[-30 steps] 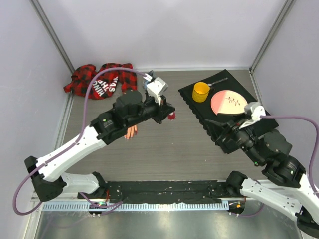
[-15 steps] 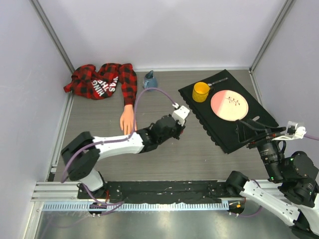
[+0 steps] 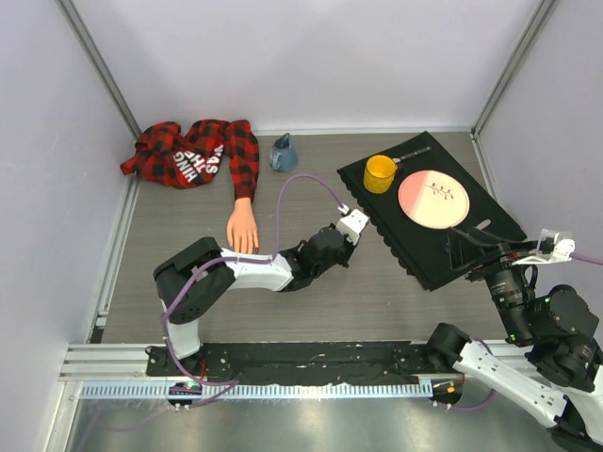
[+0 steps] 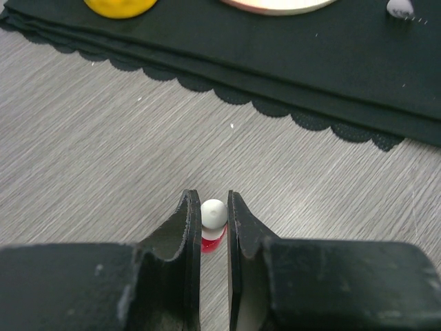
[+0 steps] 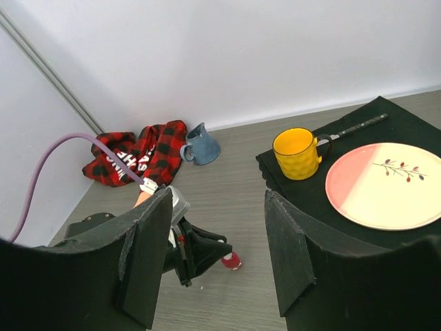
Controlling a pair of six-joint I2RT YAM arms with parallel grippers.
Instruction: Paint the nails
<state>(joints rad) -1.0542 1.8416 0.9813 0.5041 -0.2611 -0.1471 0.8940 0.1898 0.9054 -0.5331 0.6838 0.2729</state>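
From above, the peach mannequin hand [image 3: 242, 229] in a red-and-black plaid sleeve [image 3: 241, 160] lay on the grey wood-grain table [image 3: 311, 311], and its tiny nails [image 3: 242, 250] pointed toward the near edge, just beside the outstretched left arm [image 3: 254, 271]. In the left wrist view, the left gripper [image 4: 210, 198] pinched the white cap of a small red polish bottle [image 4: 213, 215] near the black scalloped mat [image 4: 275, 69]. In the right wrist view, the right gripper [image 5: 217, 200] was spread wide, well apart from the hand.

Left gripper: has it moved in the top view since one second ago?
Yes. The left gripper has moved right and down in the view, closer to the black scalloped cloth mat.
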